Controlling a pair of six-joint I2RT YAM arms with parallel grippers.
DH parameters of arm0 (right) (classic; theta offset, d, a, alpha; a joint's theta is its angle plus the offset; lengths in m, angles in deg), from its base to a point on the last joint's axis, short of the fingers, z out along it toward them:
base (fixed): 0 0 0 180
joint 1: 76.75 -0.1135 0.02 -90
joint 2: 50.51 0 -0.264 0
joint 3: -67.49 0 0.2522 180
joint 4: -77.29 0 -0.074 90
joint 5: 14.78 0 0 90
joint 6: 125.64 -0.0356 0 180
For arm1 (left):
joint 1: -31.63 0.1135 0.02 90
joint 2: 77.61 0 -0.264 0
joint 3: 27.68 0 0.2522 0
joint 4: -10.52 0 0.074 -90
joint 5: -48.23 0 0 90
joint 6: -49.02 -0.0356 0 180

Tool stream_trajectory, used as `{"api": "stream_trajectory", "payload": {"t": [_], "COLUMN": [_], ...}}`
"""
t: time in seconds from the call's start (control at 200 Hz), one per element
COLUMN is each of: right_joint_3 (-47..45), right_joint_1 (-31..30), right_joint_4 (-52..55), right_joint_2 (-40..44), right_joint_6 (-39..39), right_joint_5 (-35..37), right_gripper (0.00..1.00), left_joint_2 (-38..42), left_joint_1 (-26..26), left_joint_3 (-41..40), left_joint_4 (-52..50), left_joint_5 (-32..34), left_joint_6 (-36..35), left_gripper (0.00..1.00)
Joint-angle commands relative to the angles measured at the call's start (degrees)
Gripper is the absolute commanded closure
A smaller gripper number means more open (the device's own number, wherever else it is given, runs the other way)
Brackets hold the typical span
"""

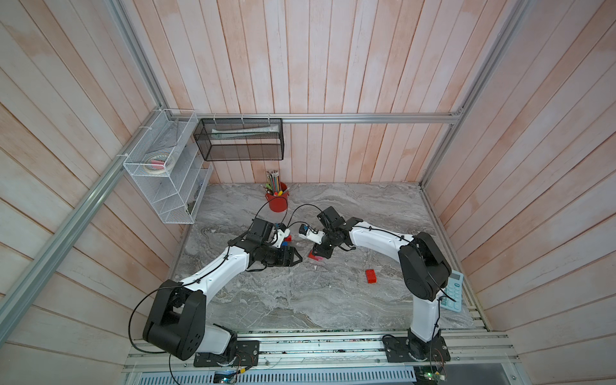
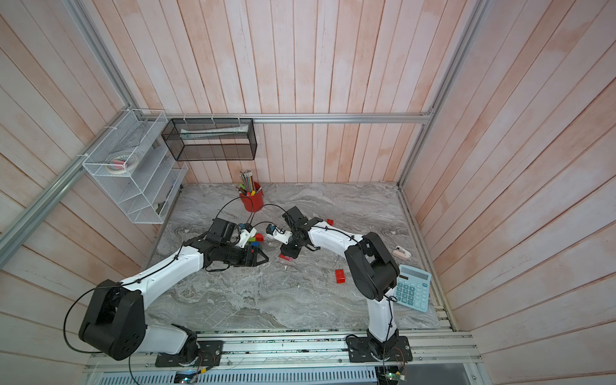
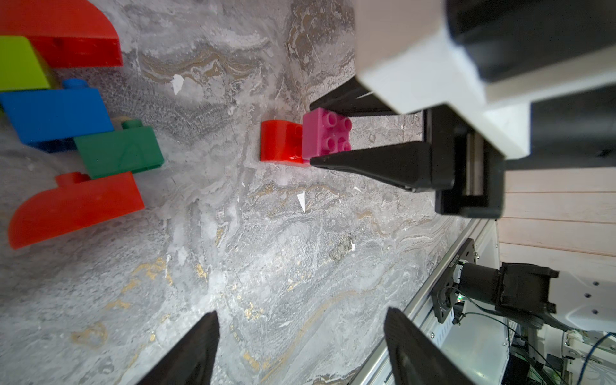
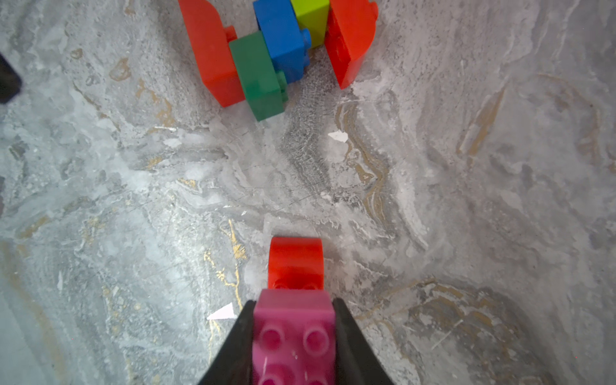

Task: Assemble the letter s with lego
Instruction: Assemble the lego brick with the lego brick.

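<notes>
Clamping a pink brick (image 4: 293, 336) between its jaws, the right gripper (image 4: 293, 301) holds it low, touching a red curved brick (image 4: 295, 263). The left gripper (image 3: 300, 311) hangs released and empty near a joined red, blue and green brick cluster (image 3: 83, 133). A grey marbled tabletop (image 1: 300, 300) lies below, with pale wooden plank walls (image 1: 333, 66) around.

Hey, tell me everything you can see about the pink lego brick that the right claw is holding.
The pink lego brick is a glossy magenta plastic two-by-two block. Its four round studs are on the face turned toward the right wrist camera. The right claw is shut on it, black fingers pressing two opposite sides. One plain side meets a red curved brick low over the marble table. Whether they are clicked together, or the pink one rests on the table, cannot be told.
</notes>
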Motion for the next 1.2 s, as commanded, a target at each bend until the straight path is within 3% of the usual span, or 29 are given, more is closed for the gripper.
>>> {"api": "stream_trajectory", "payload": {"t": [0.0,0.34,0.49,0.675,0.89,1.195], "right_joint_3": [1.5,5.0,5.0,6.1,5.3,-3.4], "right_joint_1": [1.2,2.4,2.6,3.1,5.1,14.4], "right_joint_4": [8.6,13.2,13.4,13.4,12.0,6.5], "right_joint_2": [-2.8,-3.2,-2.9,-2.5,1.0,10.7], "right_joint_6": [5.8,15.0,16.7,16.5,14.8,10.4], "right_joint_5": [-1.4,-3.7,-4.2,-4.0,-5.0,-8.4], "right_gripper": [0.77,0.76,0.70,0.55,0.44,0.38], "left_joint_2": [1.6,2.0,1.8,1.5,1.9,1.6], "left_joint_1": [0.2,0.2,0.2,0.2,0.2,0.1], "left_joint_3": [0.3,-0.6,-0.4,-0.1,0.0,0.2], "left_joint_4": [0.7,1.5,1.5,1.2,1.1,4.1], "left_joint_5": [-1.0,-0.9,-1.2,-1.5,-1.5,-2.7], "left_joint_6": [-0.2,0.4,0.4,0.0,-0.2,1.5], "left_gripper": [0.19,0.19,0.18,0.18,0.18,0.18]}}
